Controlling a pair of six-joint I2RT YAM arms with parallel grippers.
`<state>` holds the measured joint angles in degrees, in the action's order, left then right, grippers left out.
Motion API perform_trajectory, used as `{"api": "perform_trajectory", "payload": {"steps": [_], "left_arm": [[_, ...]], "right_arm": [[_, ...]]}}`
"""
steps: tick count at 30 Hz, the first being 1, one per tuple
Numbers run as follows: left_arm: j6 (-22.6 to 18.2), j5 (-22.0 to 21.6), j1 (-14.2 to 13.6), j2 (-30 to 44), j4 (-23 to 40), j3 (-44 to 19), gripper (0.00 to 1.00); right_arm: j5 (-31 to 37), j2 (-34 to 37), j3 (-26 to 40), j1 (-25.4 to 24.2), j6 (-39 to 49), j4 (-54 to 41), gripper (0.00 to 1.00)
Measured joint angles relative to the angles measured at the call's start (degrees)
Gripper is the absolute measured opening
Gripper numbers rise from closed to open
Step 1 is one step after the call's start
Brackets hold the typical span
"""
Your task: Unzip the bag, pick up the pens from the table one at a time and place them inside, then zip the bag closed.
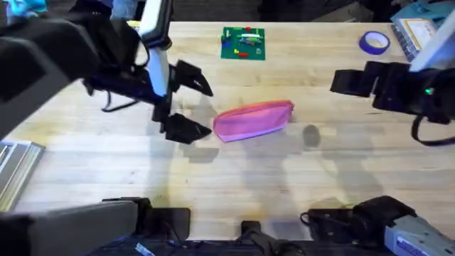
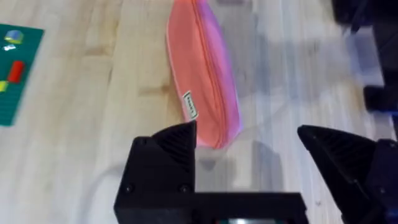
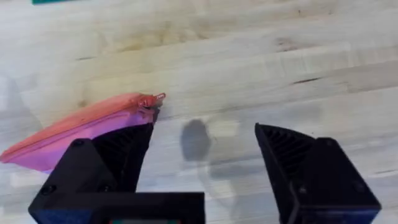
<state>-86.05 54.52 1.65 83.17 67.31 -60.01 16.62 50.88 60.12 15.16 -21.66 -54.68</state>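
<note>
The pink bag (image 1: pixel 252 119) lies lengthwise on the wooden table (image 1: pixel 284 178) near the middle, its zipper shut as far as I can see. My left gripper (image 1: pixel 202 105) hovers open just left of the bag's left end, one black finger on each side. In the left wrist view, the bag (image 2: pixel 202 68) stretches away from that gripper (image 2: pixel 249 146). My right gripper (image 1: pixel 334 82) is open, to the right of the bag and apart from it. In the right wrist view, the bag's (image 3: pixel 87 127) zipper pull (image 3: pixel 152 99) sits beyond the gripper (image 3: pixel 202 149). The pens are out of view.
A green board (image 1: pixel 243 43) with small coloured pieces lies at the back centre, also seen as the green board (image 2: pixel 15 68). A purple tape roll (image 1: pixel 374 42) and a box (image 1: pixel 419 32) sit at the back right. A metal object (image 1: pixel 14 167) rests at the left edge.
</note>
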Motion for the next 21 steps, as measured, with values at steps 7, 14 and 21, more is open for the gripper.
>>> {"api": "perform_trajectory", "payload": {"steps": [7, 14, 21], "left_arm": [[14.77, -7.31, 0.0, -6.55, 1.09, -7.22, 0.996], [34.66, -14.0, 0.0, -11.74, 1.99, -12.64, 0.995], [47.86, -18.22, 0.0, -16.81, 2.46, -13.62, 0.995]], "right_arm": [[-0.02, -3.65, 0.02, 0.0, 0.73, -0.59, 0.998], [0.0, -5.22, 0.02, 0.0, 0.75, -0.98, 0.998], [0.0, -5.54, 0.02, 0.0, 0.76, -1.07, 0.998]]}}
